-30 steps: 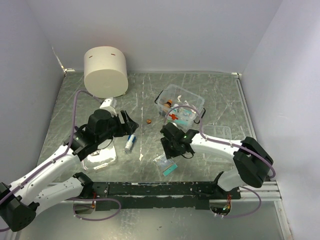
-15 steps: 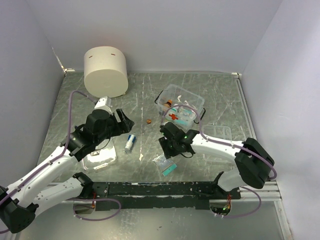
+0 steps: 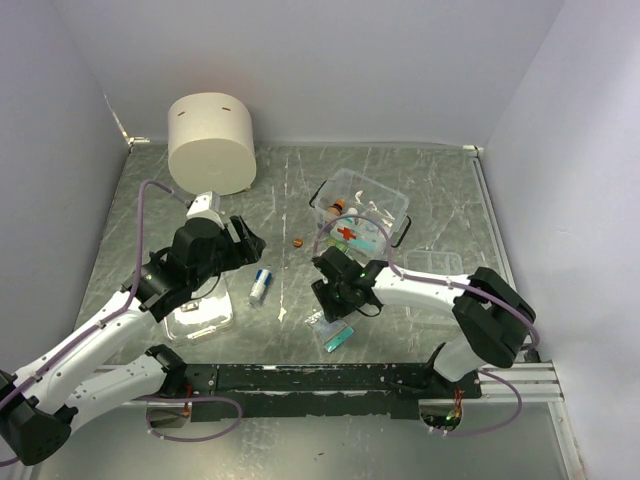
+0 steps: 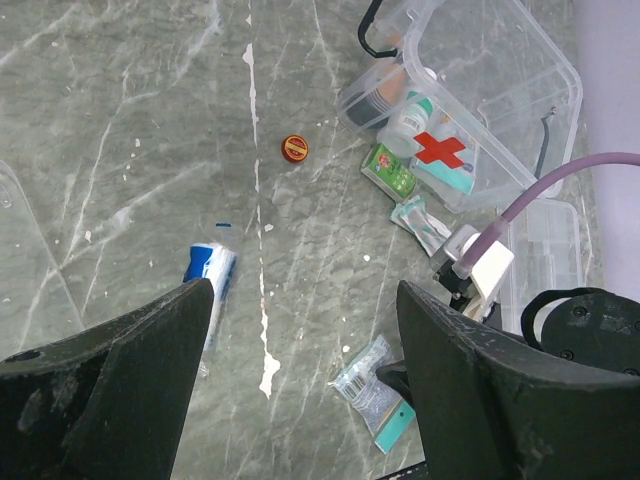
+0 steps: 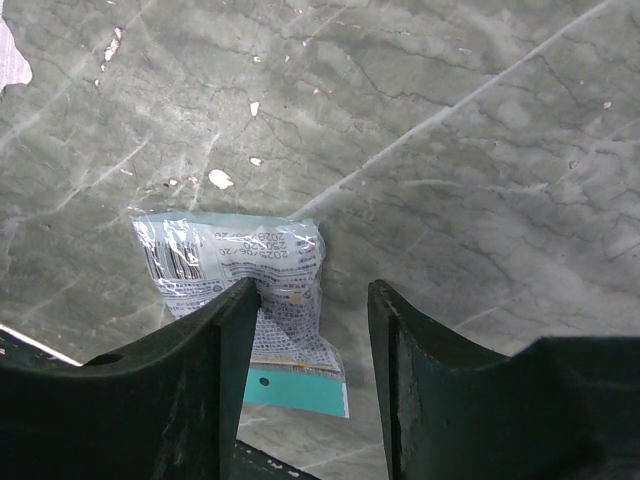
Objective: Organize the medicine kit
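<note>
Grey marbled tabletop (image 3: 440, 190), boxed in by pale walls.

Just below centre of the overhead view: right gripper (image 3: 324, 302), angled down toward the lower left, jaws parted, nothing clamped. Through its wrist camera, dark fingers (image 5: 225, 340) set apart over a clear printed packet (image 5: 230, 270). Upper right corner of the packet in the gap, left finger over its edge; contact impossible to judge. Teal card (image 5: 290, 385) inside the packet's lower end.

Left of centre overhead: left gripper (image 3: 245, 240), spread wide and holding nothing, aimed toward the middle of the table. Between its fingers in its own wrist view, marble and the clear printed packet, near the right finger. Blue-and-white tube (image 4: 210, 275) lying flat just beside the finger at lower left. Small red-brown cap (image 4: 294, 148) further up, well apart from the tube.

Medicine kit (image 3: 360, 215) above centre overhead, at upper right in the left wrist view: clear box, lid off, red cross (image 4: 440, 150) on its near side, black handle (image 4: 372, 25) at its far end, assorted items inside. Green box (image 4: 390, 170) and small sachet (image 4: 422, 222) on the table against or just beside its near wall.

Clear lid (image 3: 435, 265) flat at right of centre, beside the right forearm. Clear tray (image 3: 200, 320) at lower left under the left arm. Cream cylinder (image 3: 210, 143) at upper left, near the back wall.
</note>
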